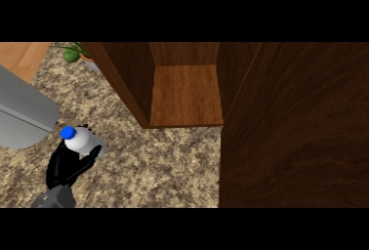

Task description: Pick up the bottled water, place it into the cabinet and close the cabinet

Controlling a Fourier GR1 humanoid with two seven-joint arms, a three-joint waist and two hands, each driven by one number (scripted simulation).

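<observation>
Looking down through the head view, I find the left hand [71, 163] curled round the bottle [81, 140], its fingers wrapped about the pale body just below the blue cap [69, 132]. The bottle sits at the left of the view over the speckled rug [158, 166], near the rounded grey appliance [22, 117] at the left edge. I cannot tell from this angle whether the bottle is lifted or resting on the rug.

The cabinet [180, 93] stands open to the right of the hand and further back. Its wooden shelf [186, 95] shows bare, with nothing on it. The dark door [296, 127] fills the right side of the view, swung out towards me. The bottle is well apart from the shelf opening.

The right hand does not appear anywhere in this view, so I report nothing of it.

A small green plant [72, 52] shows at the upper left, behind the cabinet wall.

My assessment: the grasp appears made, so the first step is done or nearly so. Left to do are carrying the bottle across to the shelf, setting it down inside, releasing it, and swinging the door shut. I judge the task under halfway.
</observation>
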